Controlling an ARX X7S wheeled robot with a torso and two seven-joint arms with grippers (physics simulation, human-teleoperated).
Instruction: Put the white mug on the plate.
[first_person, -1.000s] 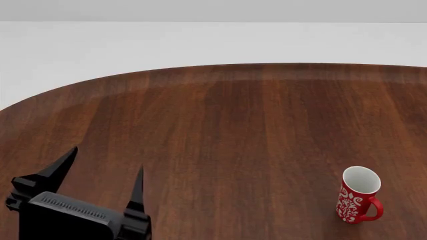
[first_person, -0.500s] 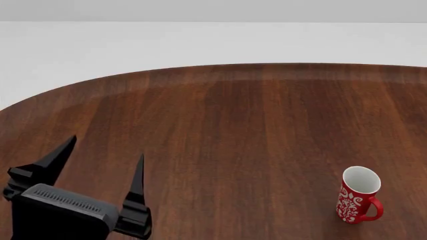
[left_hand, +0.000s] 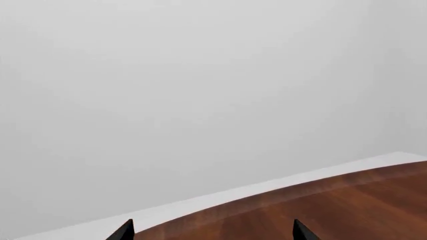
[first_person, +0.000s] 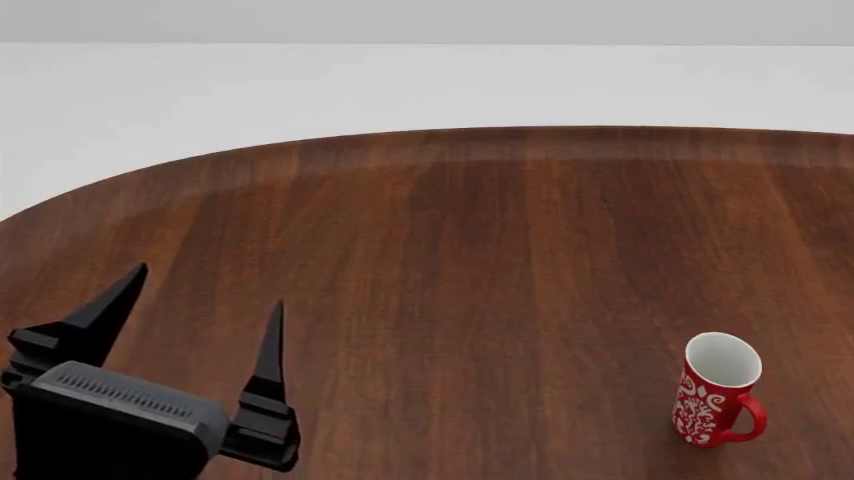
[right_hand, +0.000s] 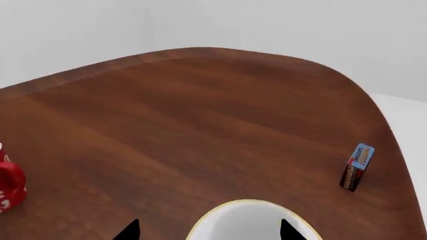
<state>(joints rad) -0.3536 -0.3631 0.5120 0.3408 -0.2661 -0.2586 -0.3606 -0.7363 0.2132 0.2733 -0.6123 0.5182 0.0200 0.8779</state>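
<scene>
Plate isn't visible anywhere; both tools, left tool (first_person: 200, 310) and right tool (right_hand: 208, 231), spread wide, empty, white mug just ahead of the right one. Reaching for the mug, I'd guess.

A rounded dark wooden table (first_person: 507, 230) stands against plain pale grey surroundings.

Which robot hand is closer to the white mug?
The right hand. Its own camera shows the white mug lying just ahead, between its two fingertips. The left hand hovers over bare table at the head view's left, with no white mug in sight near it.
</scene>
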